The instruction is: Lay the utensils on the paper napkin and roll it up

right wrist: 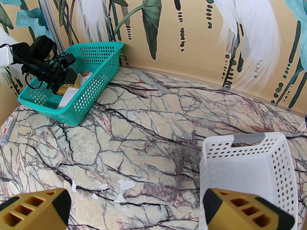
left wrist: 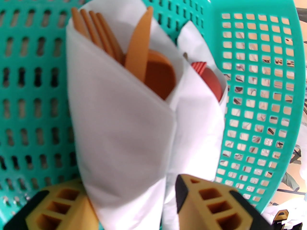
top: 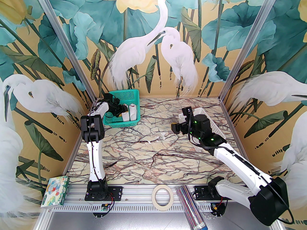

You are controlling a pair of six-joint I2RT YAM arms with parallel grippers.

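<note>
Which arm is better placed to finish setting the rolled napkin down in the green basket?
Left. Its jaws sit either side of the rolled napkin inside the green basket; the right jaws hang open across the table, by the white basket.

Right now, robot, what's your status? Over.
Left claw open around napkin roll, utensils inside, in teal basket. Right claw open, empty. Second rolled bundle close beside.

The paper napkin (left wrist: 115, 128) hides all 3 utensils (left wrist: 139, 49) below their tips; the other roll (left wrist: 199, 118) is blurred.
</note>
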